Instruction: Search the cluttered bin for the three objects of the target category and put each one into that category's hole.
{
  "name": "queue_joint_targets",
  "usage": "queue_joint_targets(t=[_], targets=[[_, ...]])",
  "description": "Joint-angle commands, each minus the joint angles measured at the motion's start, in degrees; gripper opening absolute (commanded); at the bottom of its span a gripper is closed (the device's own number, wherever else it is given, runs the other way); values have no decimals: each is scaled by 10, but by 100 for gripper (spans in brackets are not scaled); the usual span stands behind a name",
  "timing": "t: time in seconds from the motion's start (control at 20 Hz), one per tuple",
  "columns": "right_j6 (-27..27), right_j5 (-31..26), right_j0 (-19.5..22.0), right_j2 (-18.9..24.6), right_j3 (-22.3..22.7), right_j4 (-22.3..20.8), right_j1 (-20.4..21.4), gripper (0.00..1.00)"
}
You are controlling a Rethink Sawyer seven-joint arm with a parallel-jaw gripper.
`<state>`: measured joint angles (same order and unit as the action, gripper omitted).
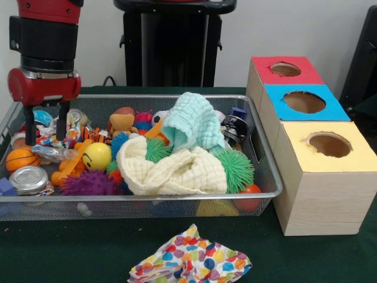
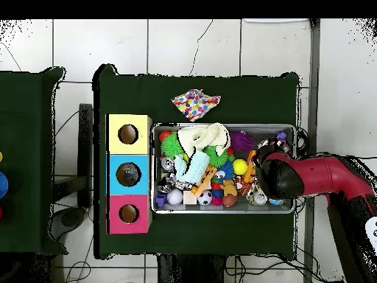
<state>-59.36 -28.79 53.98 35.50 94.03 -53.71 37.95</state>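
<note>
The silver wire-mesh metal bin looks fine-woven and slightly shiny. In it lie a cream waffle-textured cloth and a mint waffle cloth, both soft and matt. The three hole boxes show pale wood-grain sides. At lower centre lies a crumpled polka-dot fabric on matt dark green felt-like table cover.

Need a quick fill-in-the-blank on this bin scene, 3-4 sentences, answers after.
1. The box with three holes has tops coloured red, blue and ____.
2. The polka-dot cloth lies ____ the wire bin, on the green table cover.
3. The gripper hangs over the end of the bin ____ from the box.
4. The mint cloth lies on top of the ____ cloth.

Missing words: yellow; outside; farthest; cream
</note>
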Motion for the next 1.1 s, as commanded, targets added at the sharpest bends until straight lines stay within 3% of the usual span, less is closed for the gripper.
queue_joint_targets(t=[0.05, 0.55, 0.85, 1.1], targets=[[110, -68, -22, -28, -43, -58, -37, 100], [39, -70, -59, -108, -106, -101, -110, 100], [48, -85, -49, -126, -110, -71, -128, 100], [57, -91, -44, -131, -84, -52, -106, 100]])
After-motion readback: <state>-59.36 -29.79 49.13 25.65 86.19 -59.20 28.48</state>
